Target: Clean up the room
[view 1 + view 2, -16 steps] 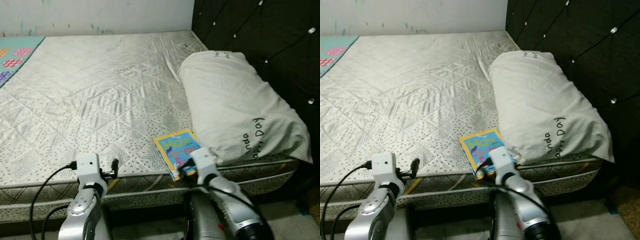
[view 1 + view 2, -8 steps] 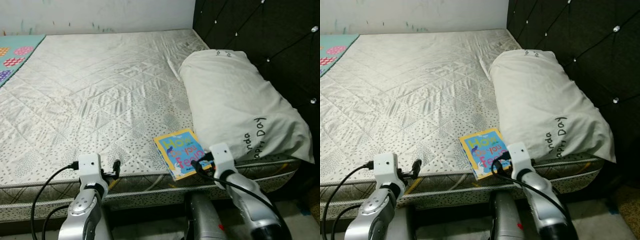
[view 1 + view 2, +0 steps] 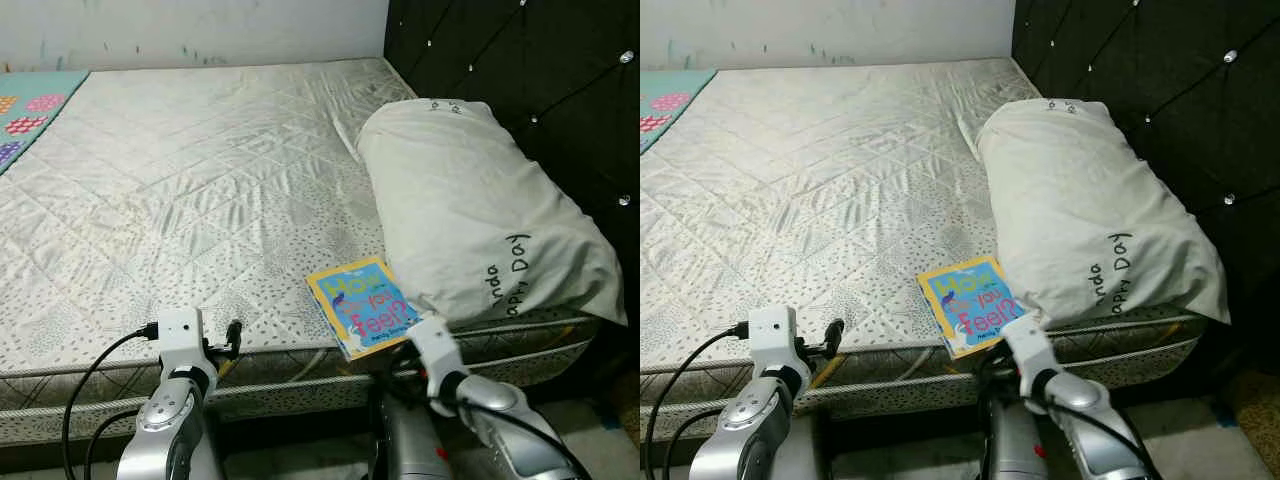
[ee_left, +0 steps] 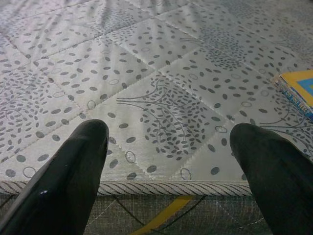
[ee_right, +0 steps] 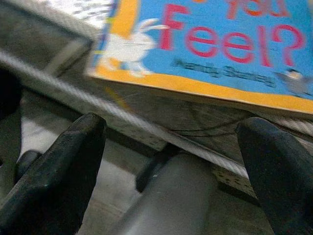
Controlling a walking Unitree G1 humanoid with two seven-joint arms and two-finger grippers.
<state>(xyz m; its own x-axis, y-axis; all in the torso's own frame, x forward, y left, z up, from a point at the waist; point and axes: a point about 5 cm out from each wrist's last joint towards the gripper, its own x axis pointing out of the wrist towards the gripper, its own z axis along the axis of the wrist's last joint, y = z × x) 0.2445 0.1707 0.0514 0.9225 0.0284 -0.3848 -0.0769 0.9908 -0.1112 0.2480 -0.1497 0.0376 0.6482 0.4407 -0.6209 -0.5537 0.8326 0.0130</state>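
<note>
Bed (image 3: 180, 200): wide mattress in pale quilted fabric, diamond stitching printed with small leaf and dot motifs, corded piping along the near edge, seen closest from the left wrist. Headboard (image 3: 520, 70): black, tufted, with shiny studs, along the robot's right. Pillow (image 3: 480, 210): bulky, soft, off-white case with dark handwritten-style lettering, lying against the headboard. Play mat (image 3: 30, 110): teal with coloured patches, at the far left corner of the bed. Book (image 3: 365, 305): thin, flat children's picture book, yellow border, blue cover, pink letters, lying at the near edge of the mattress, one corner tucked just under the pillow; the right wrist view adds a white rabbit on the cover and a title ending "Feel?", somewhat blurred. Left hand (image 4: 171, 156): glossy black fingers spread wide, empty, level with the mattress edge, left of the book. Right hand (image 5: 171, 161): fingers spread wide, empty, apparently just below the book's near edge.
</note>
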